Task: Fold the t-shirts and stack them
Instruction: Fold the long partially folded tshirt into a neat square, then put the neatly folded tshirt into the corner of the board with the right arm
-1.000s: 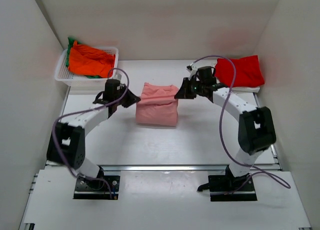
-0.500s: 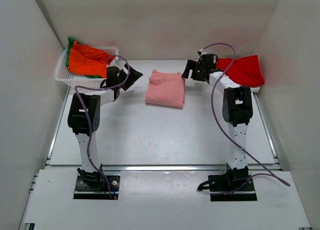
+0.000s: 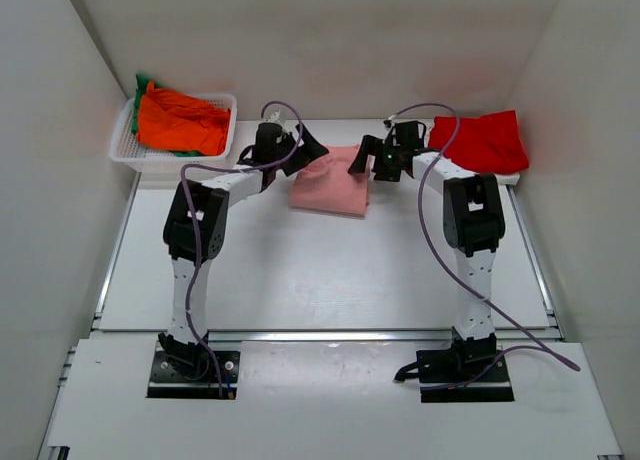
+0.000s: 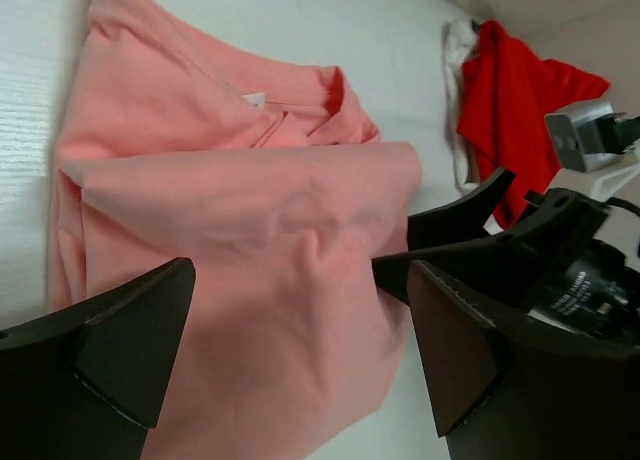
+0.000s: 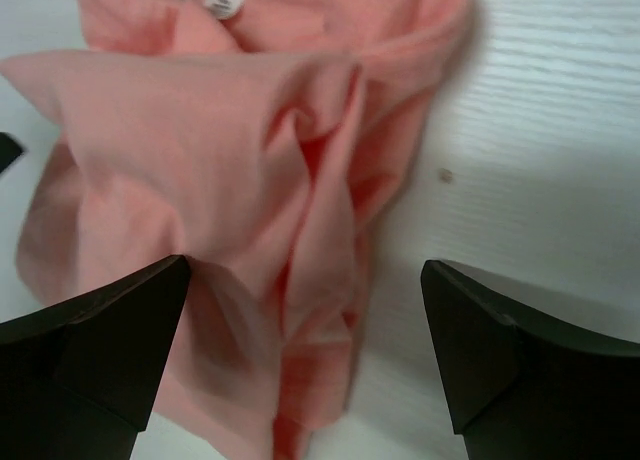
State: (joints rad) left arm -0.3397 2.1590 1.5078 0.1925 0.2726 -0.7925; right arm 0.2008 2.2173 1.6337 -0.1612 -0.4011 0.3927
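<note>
Soft, light and limp, the pink shirt (image 3: 335, 185) lies folded on the counter (image 3: 300, 270), right of the basket (image 3: 125, 158). The left hand (image 3: 312, 150) gapes empty at its basket-side edge, and the right hand (image 3: 366, 160) is likewise spread at the far edge. Best to pinch all layers at the corners.

left arm (image 3: 195, 220): we stand upright, forearm reaching far and inward | left gripper (image 3: 312, 150): jaws spread wide | right arm (image 3: 470, 215): mirrored | right gripper (image 3: 366, 158): jaws spread wide | our grippers face each other, near, apart
</note>
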